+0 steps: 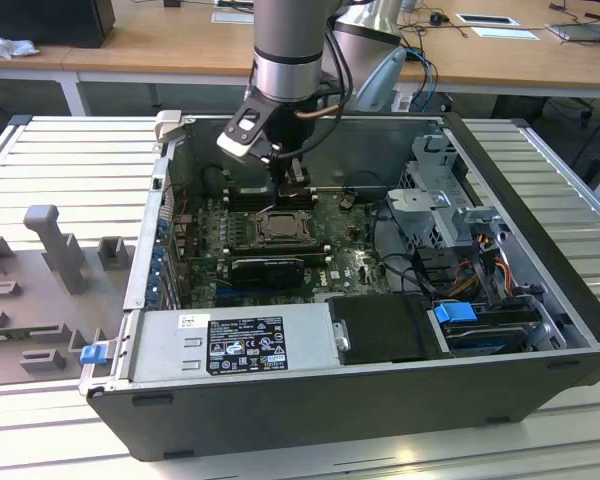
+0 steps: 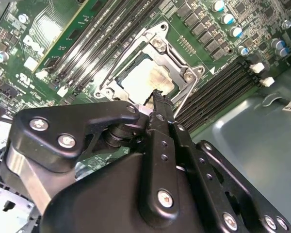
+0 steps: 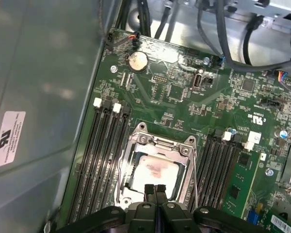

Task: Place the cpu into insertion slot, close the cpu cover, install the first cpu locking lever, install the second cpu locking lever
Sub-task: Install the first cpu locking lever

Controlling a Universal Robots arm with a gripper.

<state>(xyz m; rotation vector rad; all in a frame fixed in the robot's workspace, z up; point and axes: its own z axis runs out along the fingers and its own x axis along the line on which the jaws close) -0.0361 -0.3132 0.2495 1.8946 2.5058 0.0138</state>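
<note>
The pale silvery cpu (image 3: 154, 170) lies flat inside the insertion slot (image 1: 280, 228) on the green board. The silvery cpu cover (image 3: 161, 142) is folded down around it, and the chip shows through the cut-out centre. In the second wrist view the cpu (image 2: 138, 80) and the cpu cover (image 2: 160, 44) appear the same way. My gripper (image 3: 155, 190) hangs just above the socket's edge with its black fingers pressed together, shut and holding nothing. In the exterior view my gripper (image 1: 291, 192) stands right over the socket. Its tip (image 2: 158, 95) sits at the frame's rim.
Long black memory slots (image 3: 103, 155) flank the socket on both sides. The open computer case (image 1: 310, 400) walls in the board, with drive cages and cables (image 1: 460, 240) at the exterior view's right. A black heatsink block (image 1: 268, 268) lies just in front of the socket.
</note>
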